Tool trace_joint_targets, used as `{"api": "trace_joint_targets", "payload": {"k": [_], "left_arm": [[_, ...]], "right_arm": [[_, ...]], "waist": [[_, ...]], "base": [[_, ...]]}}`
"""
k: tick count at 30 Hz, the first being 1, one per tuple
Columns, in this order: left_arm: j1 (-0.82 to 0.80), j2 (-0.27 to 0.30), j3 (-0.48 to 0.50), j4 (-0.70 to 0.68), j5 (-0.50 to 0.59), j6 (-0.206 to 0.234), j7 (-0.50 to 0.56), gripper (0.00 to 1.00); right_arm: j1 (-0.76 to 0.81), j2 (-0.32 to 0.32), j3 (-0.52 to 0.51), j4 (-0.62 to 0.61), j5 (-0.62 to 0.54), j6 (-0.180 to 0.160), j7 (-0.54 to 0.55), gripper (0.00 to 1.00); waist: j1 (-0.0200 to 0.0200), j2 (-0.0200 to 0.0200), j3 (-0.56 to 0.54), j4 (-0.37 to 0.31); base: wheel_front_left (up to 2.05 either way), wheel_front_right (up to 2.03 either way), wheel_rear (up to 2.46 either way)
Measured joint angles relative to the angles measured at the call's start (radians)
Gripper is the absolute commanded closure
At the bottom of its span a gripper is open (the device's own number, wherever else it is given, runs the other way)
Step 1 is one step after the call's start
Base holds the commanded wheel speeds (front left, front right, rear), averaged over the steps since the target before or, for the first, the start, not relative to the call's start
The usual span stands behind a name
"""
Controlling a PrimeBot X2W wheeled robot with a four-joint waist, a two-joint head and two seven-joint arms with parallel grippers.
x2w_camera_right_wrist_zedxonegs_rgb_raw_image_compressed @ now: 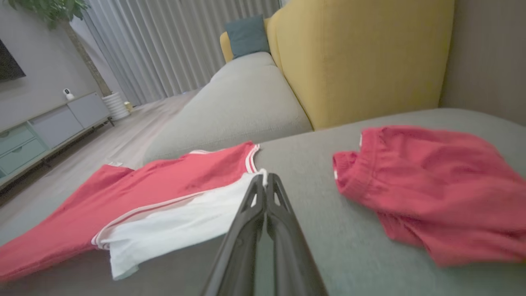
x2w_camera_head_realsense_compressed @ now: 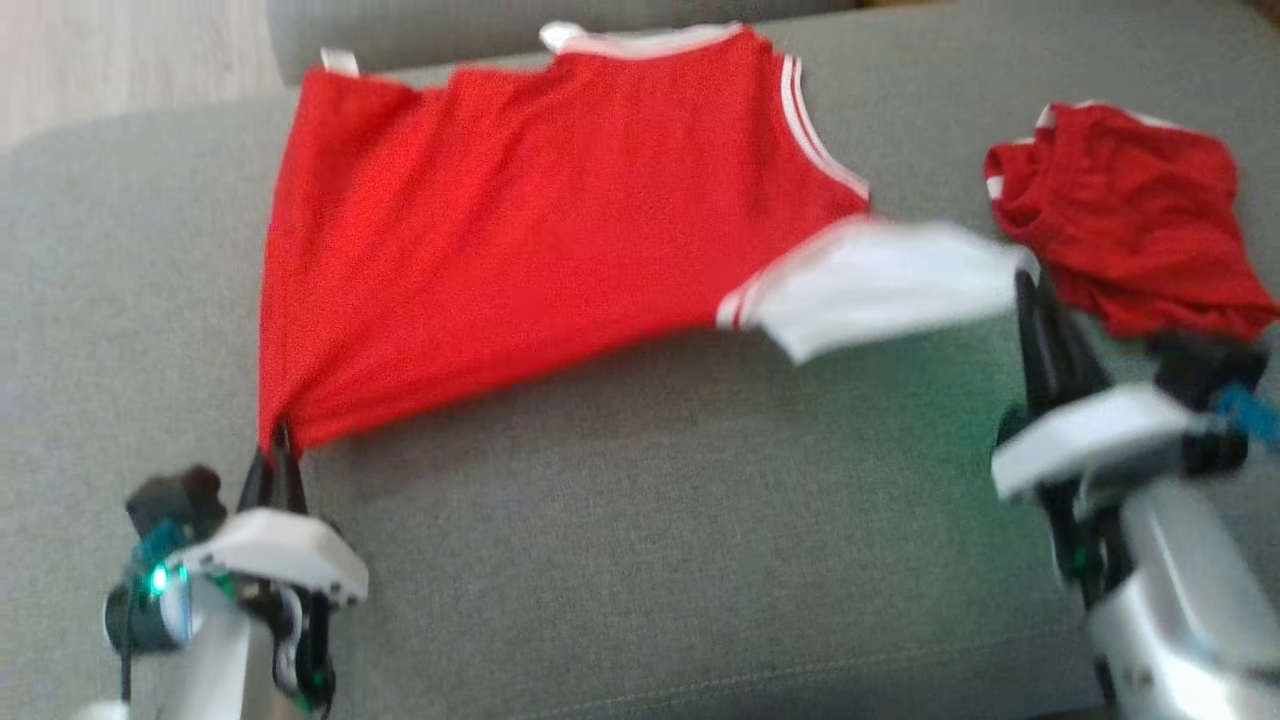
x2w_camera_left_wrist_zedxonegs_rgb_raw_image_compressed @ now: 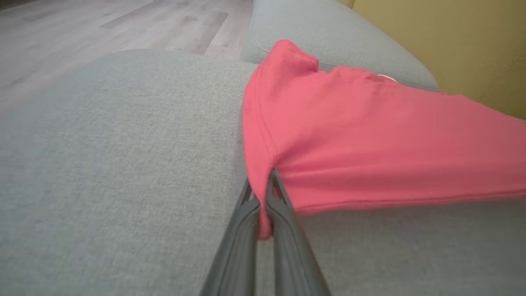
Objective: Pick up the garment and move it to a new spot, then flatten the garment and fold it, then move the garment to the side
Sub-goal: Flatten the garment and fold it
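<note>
The garment (x2w_camera_head_realsense_compressed: 520, 210) is a red jersey with white trim and white short sleeves (x2w_camera_head_realsense_compressed: 880, 285), spread over the grey sofa seat (x2w_camera_head_realsense_compressed: 640, 520) and stretched between both arms. My left gripper (x2w_camera_head_realsense_compressed: 280, 440) is shut on its near left corner; the left wrist view shows red cloth (x2w_camera_left_wrist_zedxonegs_rgb_raw_image_compressed: 370, 144) pinched between the dark fingers (x2w_camera_left_wrist_zedxonegs_rgb_raw_image_compressed: 283, 230). My right gripper (x2w_camera_head_realsense_compressed: 1025, 285) is shut on the tip of one white sleeve (x2w_camera_right_wrist_zedxonegs_rgb_raw_image_compressed: 176, 226), which is blurred in the head view. The near edge of the garment hangs lifted slightly off the seat.
A second red garment (x2w_camera_head_realsense_compressed: 1130, 215) lies crumpled at the right, close to my right gripper. A yellow backrest (x2w_camera_right_wrist_zedxonegs_rgb_raw_image_compressed: 361, 57) rises behind the seat. Wooden floor (x2w_camera_left_wrist_zedxonegs_rgb_raw_image_compressed: 82, 37) lies beyond the seat's left edge. A second grey cushion (x2w_camera_right_wrist_zedxonegs_rgb_raw_image_compressed: 242, 102) adjoins at the far side.
</note>
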Motion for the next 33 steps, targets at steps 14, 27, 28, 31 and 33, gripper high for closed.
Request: {"api": "trace_joint_targets", "payload": {"k": [14,27,28,31,33], "left_arm": [[0.223,-0.012,-0.002,-0.004,-0.026,0.016,0.000,1.00],[0.092,-0.012,-0.035,-0.067,0.018,0.023,0.000,1.00],[0.067,-0.012,-0.036,-0.066,0.025,0.022,0.000,1.00],[-0.004,-0.012,-0.038,-0.047,0.048,0.009,0.000,1.00],[-0.047,-0.011,-0.041,-0.023,0.059,0.001,0.000,1.00]], "right_arm": [[0.366,0.013,-0.013,-0.152,0.014,0.000,0.138,1.00],[0.141,0.044,-0.040,-0.244,-0.039,0.000,0.154,1.00],[0.105,0.044,-0.037,-0.229,-0.048,0.000,0.153,1.00],[0.016,0.044,-0.036,-0.161,-0.069,0.000,0.135,1.00],[-0.035,0.046,-0.036,-0.102,-0.079,0.000,0.118,1.00]], "waist": [[0.0000,0.0000,-0.108,-0.009],[0.0000,0.0000,-0.037,0.033],[0.0000,0.0000,-0.030,0.038],[0.0000,0.0000,-0.005,0.048],[0.0000,0.0000,0.015,0.054]], "base": [[0.00,0.00,0.00],[0.00,0.00,0.00],[0.00,0.00,0.00],[0.00,0.00,0.00],[0.00,0.00,0.00]]}}
